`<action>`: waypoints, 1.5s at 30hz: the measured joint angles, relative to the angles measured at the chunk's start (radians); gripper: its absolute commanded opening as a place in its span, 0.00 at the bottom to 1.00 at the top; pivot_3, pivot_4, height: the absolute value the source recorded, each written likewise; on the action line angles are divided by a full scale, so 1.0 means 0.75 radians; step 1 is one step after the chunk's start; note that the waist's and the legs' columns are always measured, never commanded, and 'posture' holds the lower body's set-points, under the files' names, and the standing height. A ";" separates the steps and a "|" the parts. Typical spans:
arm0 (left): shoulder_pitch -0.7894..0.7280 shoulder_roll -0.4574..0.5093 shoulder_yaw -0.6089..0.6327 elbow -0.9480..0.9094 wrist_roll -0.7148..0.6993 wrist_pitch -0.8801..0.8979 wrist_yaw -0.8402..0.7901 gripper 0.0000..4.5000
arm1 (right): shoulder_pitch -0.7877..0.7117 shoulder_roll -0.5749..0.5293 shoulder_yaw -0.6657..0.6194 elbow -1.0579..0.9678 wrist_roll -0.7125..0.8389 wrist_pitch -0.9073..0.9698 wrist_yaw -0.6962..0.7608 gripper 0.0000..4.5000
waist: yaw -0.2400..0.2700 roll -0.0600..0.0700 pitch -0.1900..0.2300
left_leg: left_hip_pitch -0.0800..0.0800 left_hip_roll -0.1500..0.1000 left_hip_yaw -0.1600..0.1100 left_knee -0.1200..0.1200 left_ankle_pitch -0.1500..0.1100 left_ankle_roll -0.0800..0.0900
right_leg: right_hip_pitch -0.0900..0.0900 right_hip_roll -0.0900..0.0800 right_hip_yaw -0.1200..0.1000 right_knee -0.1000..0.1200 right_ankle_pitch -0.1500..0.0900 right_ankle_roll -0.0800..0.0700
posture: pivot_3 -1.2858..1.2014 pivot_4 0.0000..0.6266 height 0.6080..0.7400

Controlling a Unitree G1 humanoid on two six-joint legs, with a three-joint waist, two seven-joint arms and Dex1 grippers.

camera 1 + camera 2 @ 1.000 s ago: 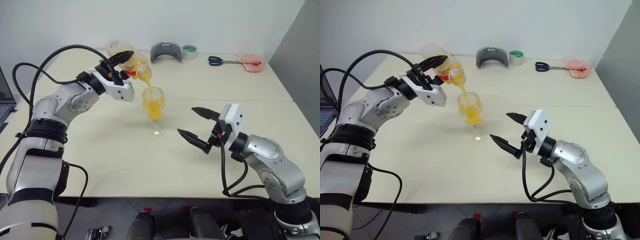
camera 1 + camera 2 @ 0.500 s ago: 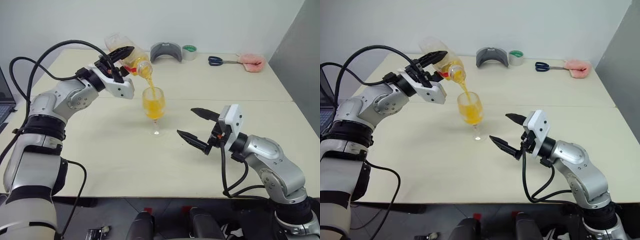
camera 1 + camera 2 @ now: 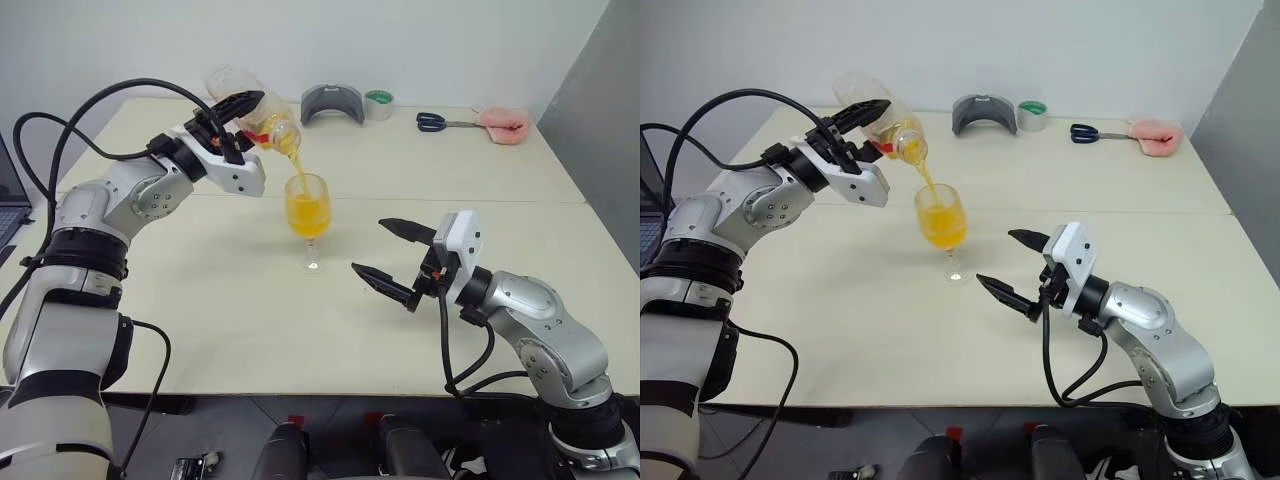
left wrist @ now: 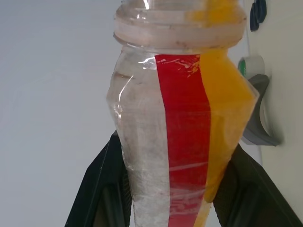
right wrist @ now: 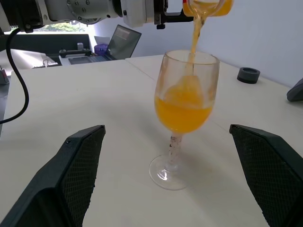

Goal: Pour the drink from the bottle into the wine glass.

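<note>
Right gripper [image 3: 392, 256] nearest the camera, fingers spread wide and empty, hovering well above the table [image 3: 250, 320], aimed at the wine glass [image 3: 308, 214] but apart from it; not holding the foot or stem, so the glass stands free.

Wine glass upright mid-table, bowl roughly half full of orange drink [image 5: 183, 109]; a thin stream drops from the bottle mouth into the bowl, landing inside the rim; no spill visible on the table around the foot.

Left gripper [image 3: 238, 112] pinching the bottle [image 3: 250, 100], fingers pressed against its sides; bottle tipped mouth-down above and just behind the glass, uncapped; the wrist view shows liquid left along the low side, rest of the body clear.

Judgement: pour is well underway, most of the drink looks transferred; left to do: finish the pour, right the bottle, set it down.

Far edge: grey curved object [image 3: 332, 103], tape roll [image 3: 378, 103], scissors [image 3: 440, 122], pink cloth [image 3: 503, 124]; all well apart from the work.
</note>
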 measured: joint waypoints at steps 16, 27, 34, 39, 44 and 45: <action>0.000 -0.034 -0.023 0.000 -0.061 0.013 -0.033 0.39 | 0.000 0.000 0.000 0.000 0.000 0.000 0.000 1.00 | 0.000 0.000 0.000 | 0.000 0.000 0.000 0.000 0.000 0.000 | 0.000 0.000 0.000 0.000 0.000 0.000 | 0.52 0.24 1.00; 0.176 -0.145 0.065 -0.155 -0.363 0.212 -0.253 0.39 | -0.015 0.005 0.003 0.000 -0.001 0.000 0.000 1.00 | -0.001 0.000 0.000 | 0.000 0.000 0.000 0.001 0.000 0.000 | 0.000 0.000 0.001 0.002 0.000 0.000 | 0.52 0.24 1.00; 0.288 -0.278 0.273 -0.382 -0.724 0.644 -0.455 0.39 | -0.040 -0.001 0.004 -0.007 0.030 0.008 0.036 1.00 | -0.003 0.000 0.000 | 0.000 0.000 0.000 0.002 0.000 0.000 | 0.000 0.000 0.000 0.002 0.000 0.000 | 0.52 0.24 1.00; 0.422 -0.346 0.498 -0.588 -1.046 1.129 -0.562 0.39 | -0.053 -0.051 0.021 -0.056 0.081 0.072 0.089 1.00 | -0.022 0.000 0.000 | 0.002 0.001 0.000 0.002 0.000 0.000 | 0.000 0.000 0.001 0.004 0.000 0.000 | 0.52 0.24 1.00; 0.638 -0.355 0.660 -0.717 -1.285 1.509 -0.647 0.39 | -0.116 -0.106 0.076 -0.071 0.076 0.146 0.110 1.00 | -0.033 0.000 -0.001 | 0.003 0.001 -0.001 0.002 0.000 0.000 | 0.000 0.000 0.002 0.007 0.000 -0.001 | 0.52 0.24 1.00; 0.672 -0.355 0.678 -0.728 -1.314 1.548 -0.653 0.39 | -0.122 -0.108 0.088 -0.071 0.074 0.152 0.113 1.00 | -0.032 0.000 -0.001 | 0.003 0.001 -0.001 0.002 0.000 0.000 | 0.000 0.000 0.002 0.007 0.000 -0.001 | 0.52 0.24 1.00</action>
